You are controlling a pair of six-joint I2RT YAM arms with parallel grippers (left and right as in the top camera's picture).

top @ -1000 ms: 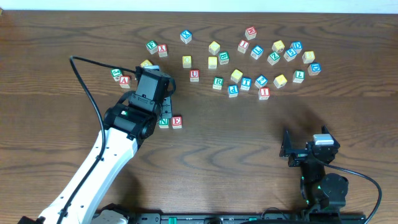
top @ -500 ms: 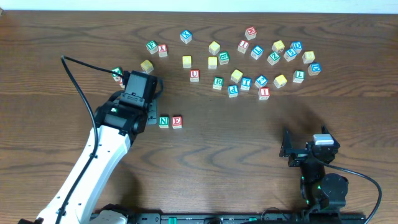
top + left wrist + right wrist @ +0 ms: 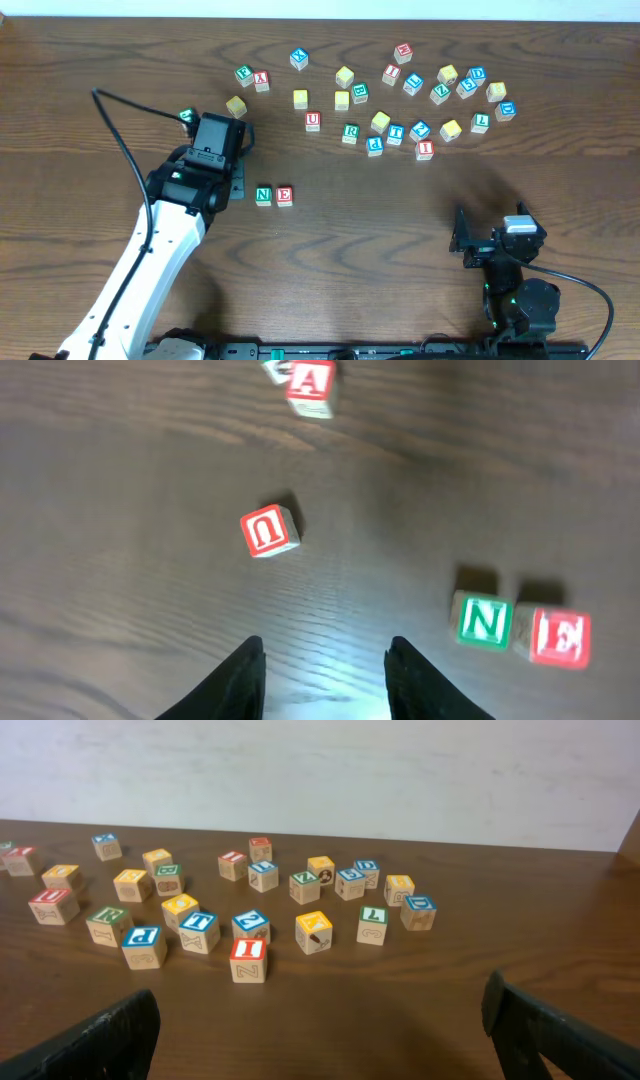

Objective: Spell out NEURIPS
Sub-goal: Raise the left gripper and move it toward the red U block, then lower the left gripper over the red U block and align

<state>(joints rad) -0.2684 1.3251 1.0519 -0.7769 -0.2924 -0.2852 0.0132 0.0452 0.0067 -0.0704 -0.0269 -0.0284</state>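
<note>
Right claw (image 3: 318, 1008): fingers sit at the two lower corners of its own view, spread fully, nothing held. It has not moved in the last second and is parked at lower right of the overhead frame.

Left claw (image 3: 325, 652): at the bottom edge of its wrist view, jaws partly open, empty, bare tabletop (image 3: 120, 620) beneath.

Change: a second ago the left arm (image 3: 165, 235) stood over the word row. It has since drawn back toward the left. N block (image 3: 263, 196) and E block (image 3: 285, 196) now lie uncovered, centre-left in the overhead frame. They are side by side, touching or nearly so, N left of E. I read this as two letters of seven set down, with U due next.

Near U block (image 3: 268, 530): red, left of centre in the wrist view, alone, slightly turned, well apart from N. It is not visible overhead; I judge the arm covers it.

A block (image 3: 310, 378): at the top edge of the wrist view.

Far U block (image 3: 313, 121): red, upper centre overhead, at the left end of the scatter. R block (image 3: 350, 131), P block (image 3: 375, 145) and I block (image 3: 425, 150) lie to its right. I cannot pick out an S.
</note>
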